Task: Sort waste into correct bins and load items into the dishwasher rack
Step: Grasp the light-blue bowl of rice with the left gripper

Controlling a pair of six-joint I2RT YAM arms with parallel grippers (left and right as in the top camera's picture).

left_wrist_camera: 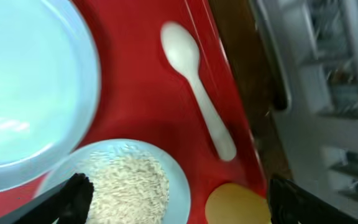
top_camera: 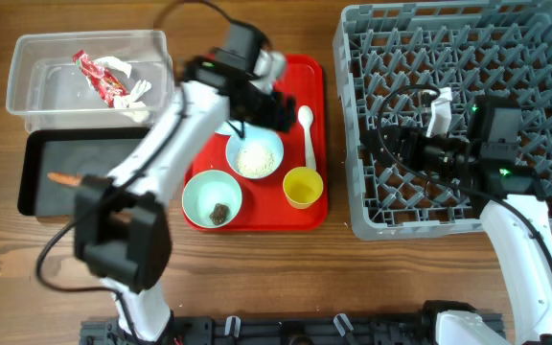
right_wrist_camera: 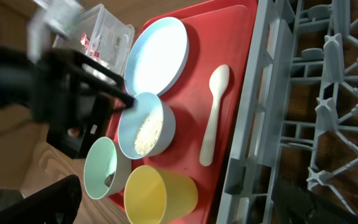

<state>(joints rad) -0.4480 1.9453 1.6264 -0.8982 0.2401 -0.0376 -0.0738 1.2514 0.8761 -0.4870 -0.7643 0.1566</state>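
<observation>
1. Rice bowl (top_camera: 255,154) — pale blue, holding loose white rice grains (left_wrist_camera: 126,183) — sits in the middle of the red tray (top_camera: 307,81). The plate (left_wrist_camera: 23,93) is on its far side and the yellow cup (top_camera: 302,187) is to its near right.
2. It looks like light, stiff plastic with a smooth, probably slippery rim. The grains would spill at any tilt.
3. Best hold, I judge: pinch the rim, one finger inside and one outside, on the right side facing the spoon (top_camera: 307,134), where there is room — and keep it level.
4. Left gripper (left_wrist_camera: 180,198) hovers over the bowl, fingers spread wide and empty.
5. Right gripper (top_camera: 408,146) hangs above the dishwasher rack (top_camera: 544,38), likewise spread and holding nothing.
</observation>
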